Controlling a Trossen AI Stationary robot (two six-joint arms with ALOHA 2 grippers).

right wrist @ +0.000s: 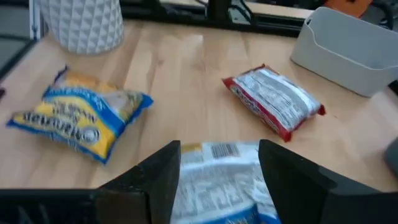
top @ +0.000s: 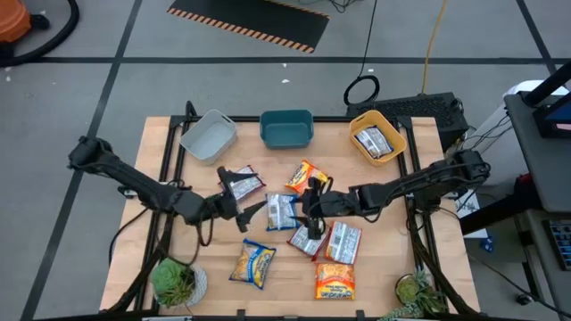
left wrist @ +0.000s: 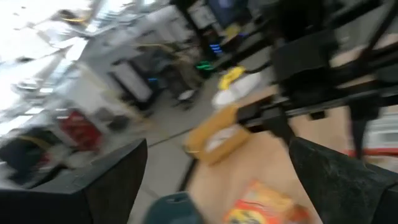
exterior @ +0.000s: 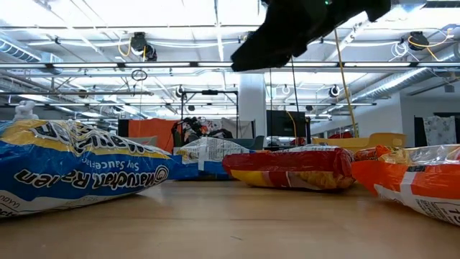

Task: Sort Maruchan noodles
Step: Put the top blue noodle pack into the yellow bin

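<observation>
A wooden worktop [top: 152,178] carries scattered Maruchan noodles [top: 303,227] across its middle and near edge: orange, silver-and-red, and yellow-and-blue packets. One silver packet [top: 375,141] lies inside the yellow tub [top: 359,120] at the far right corner; a teal tub [top: 285,127] and a grey tub [top: 208,135] sit along the far edge. The right gripper [right wrist: 217,165] hovers mid-worktop, jaws spread over a white-and-blue packet [right wrist: 221,180]. The left gripper [top: 239,201] waits left of centre, jaws spread wide and empty.
</observation>
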